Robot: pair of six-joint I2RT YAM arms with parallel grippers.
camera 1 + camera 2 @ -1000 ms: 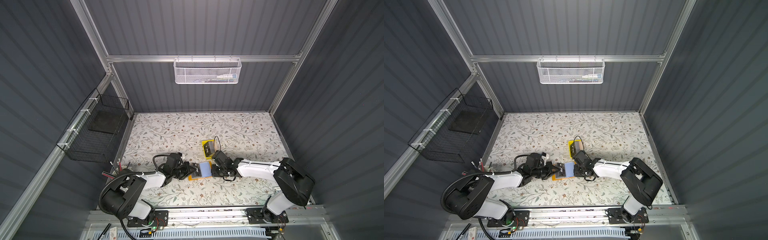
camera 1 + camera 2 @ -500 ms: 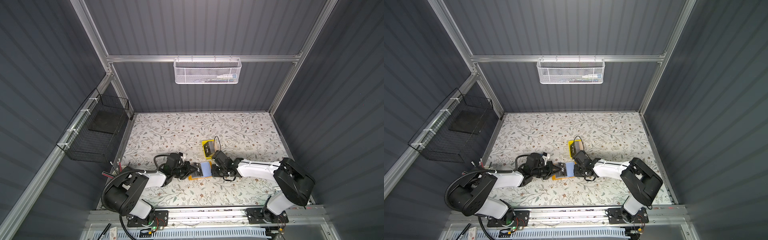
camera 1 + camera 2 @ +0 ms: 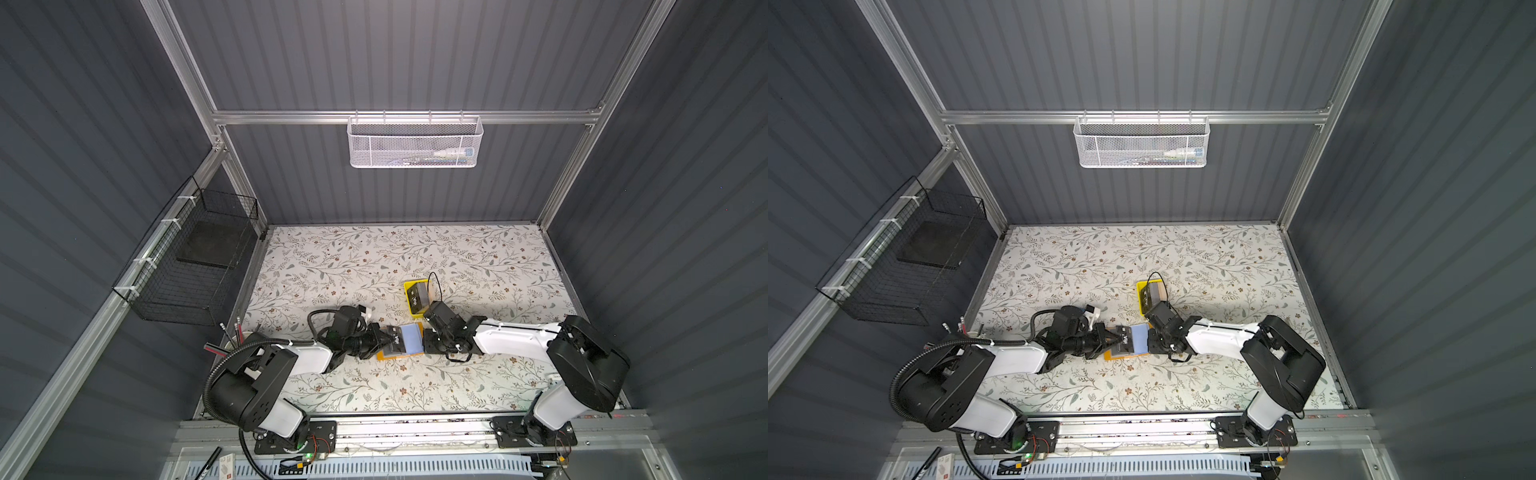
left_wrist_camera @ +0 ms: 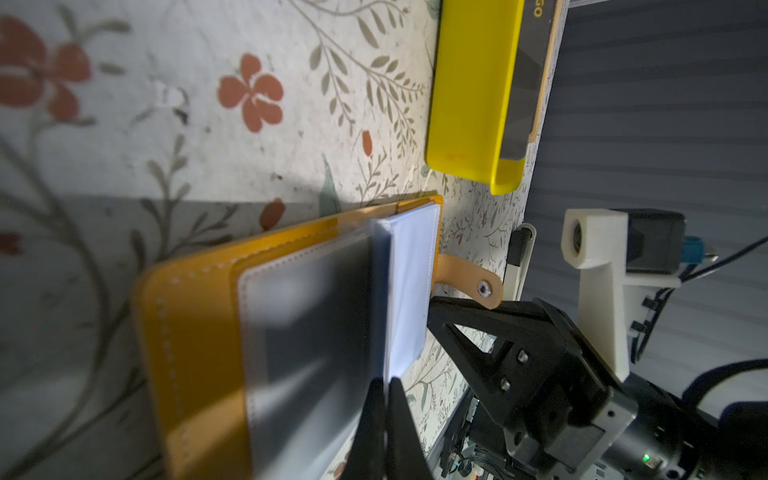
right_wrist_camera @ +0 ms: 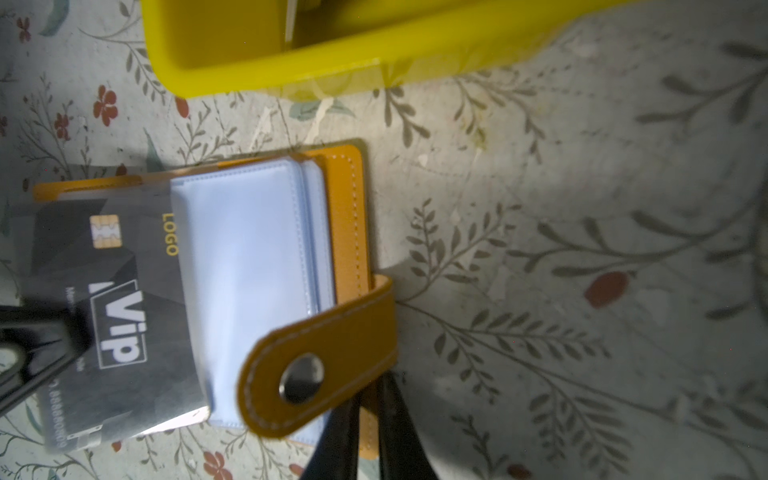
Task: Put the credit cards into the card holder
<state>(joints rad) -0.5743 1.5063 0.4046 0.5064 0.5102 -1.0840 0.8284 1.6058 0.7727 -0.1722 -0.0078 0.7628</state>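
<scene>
Left of the holder (image 3: 385, 356) (image 3: 1112, 355) (image 4: 187, 332) (image 5: 349, 216), the left gripper (image 3: 387, 340) (image 3: 1114, 338) (image 4: 386, 399) reaches in low over the floral table (image 3: 374, 257) (image 3: 1100, 257), its jaws pinched tight on the left edge of the VIP card (image 3: 397, 341) (image 3: 1124, 338) (image 4: 307, 332) (image 5: 116, 316). This black card lies tilted over the holder's left half. In the left wrist view it shows nearly edge-on, as a thin line rising from the jaws, and in the right wrist view its far edge runs under the bluish pages (image 3: 411, 338) (image 3: 1139, 337) (image 5: 245, 270), so it is partly in the holder, though how deep I cannot tell. The holder lies open and flat on the table, pages up. At the holder's right side the strap (image 4: 465, 274) (image 5: 328, 357) curls up over the pages, its snap showing. Just right of the holder sits the right gripper (image 3: 424, 344) (image 3: 1152, 343) (image 5: 368, 436), jaws narrow, nipping the edge of the right cover just under the strap. Behind the holder's right end, a little apart from it, stands the yellow tray (image 3: 414, 313) (image 3: 1141, 301) (image 4: 469, 104) (image 5: 232, 50) with other cards (image 3: 419, 296) (image 3: 1152, 294) (image 4: 523, 83) inside
</scene>
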